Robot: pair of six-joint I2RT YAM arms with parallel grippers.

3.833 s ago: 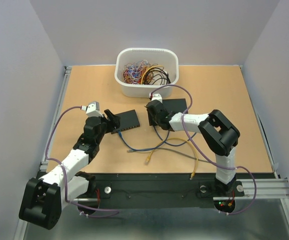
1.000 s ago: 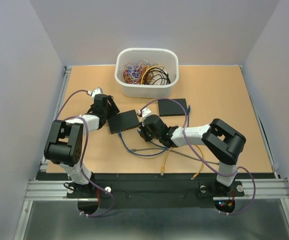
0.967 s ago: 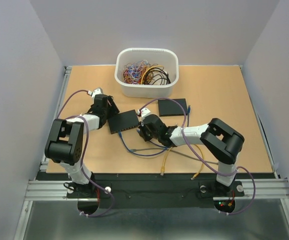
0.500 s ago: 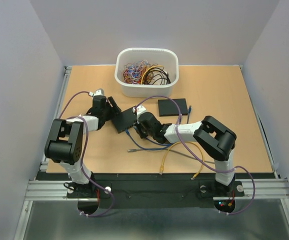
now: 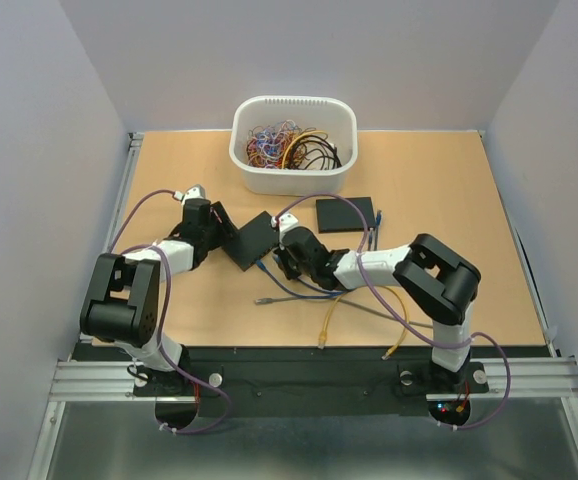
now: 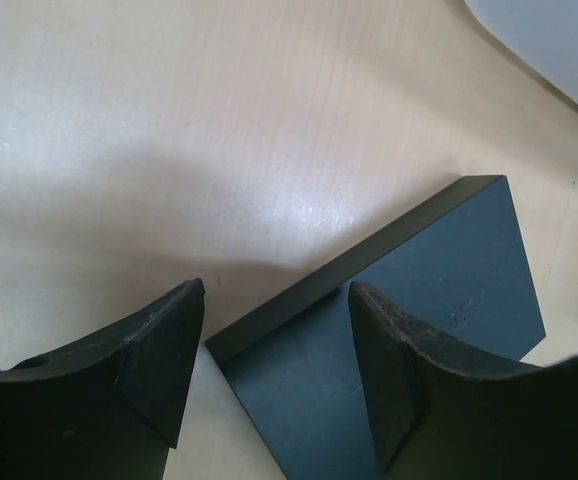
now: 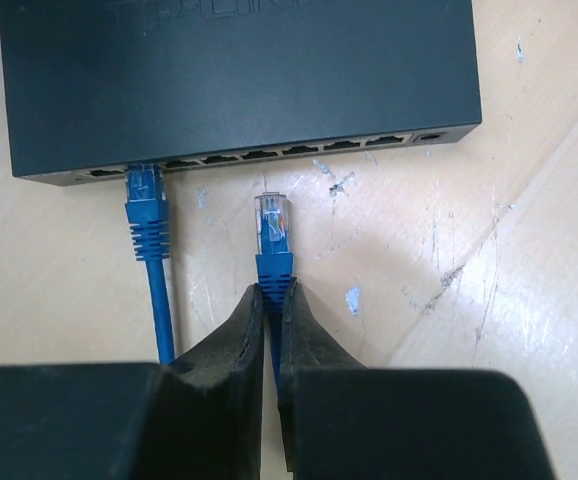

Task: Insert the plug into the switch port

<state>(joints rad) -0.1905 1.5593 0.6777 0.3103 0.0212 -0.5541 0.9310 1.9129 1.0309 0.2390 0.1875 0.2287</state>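
The right gripper (image 7: 274, 289) has its jaws pressed together on the boot of a blue cable (image 7: 274, 268), and that cable's clear connector (image 7: 274, 222) points at the row of sockets but stops just short of them, not touching. The switch port (image 7: 265, 155) straight ahead of it is empty. A second blue cable (image 7: 146, 215) is already seated in a socket further along the same edge of the black switch (image 7: 239, 80). The left gripper (image 6: 275, 290) has its jaws apart, one finger on either side of the switch's far corner. The plug (image 5: 322, 342) on the yellow cable (image 5: 335, 308) lies loose on the table (image 5: 449, 200), near the front edge, well apart from both grippers. Another black box (image 5: 346, 213) sits near the white bin (image 5: 294, 103).
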